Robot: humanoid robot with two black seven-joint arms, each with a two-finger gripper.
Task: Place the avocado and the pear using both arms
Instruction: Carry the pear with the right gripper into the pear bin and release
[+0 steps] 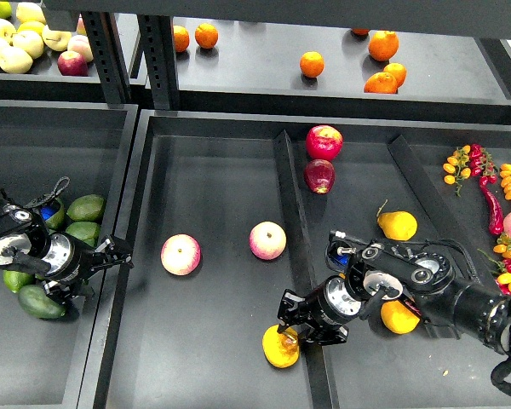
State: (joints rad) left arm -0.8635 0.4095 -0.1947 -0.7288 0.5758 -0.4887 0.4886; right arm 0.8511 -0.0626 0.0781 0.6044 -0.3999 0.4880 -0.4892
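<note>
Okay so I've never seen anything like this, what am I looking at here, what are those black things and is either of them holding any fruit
This one picture is taken from a robot's head, looking down at dark fruit trays. The two black things are its arms. The left gripper hangs beside a bin of green avocados, its jaws apart and holding nothing. The right gripper is at the yellow-orange pear, in the middle tray near the front; whether its jaws have closed on it is unclear. Two pink-and-yellow apples lie in that tray, red apples further back, and oranges on the shelf behind.
</note>
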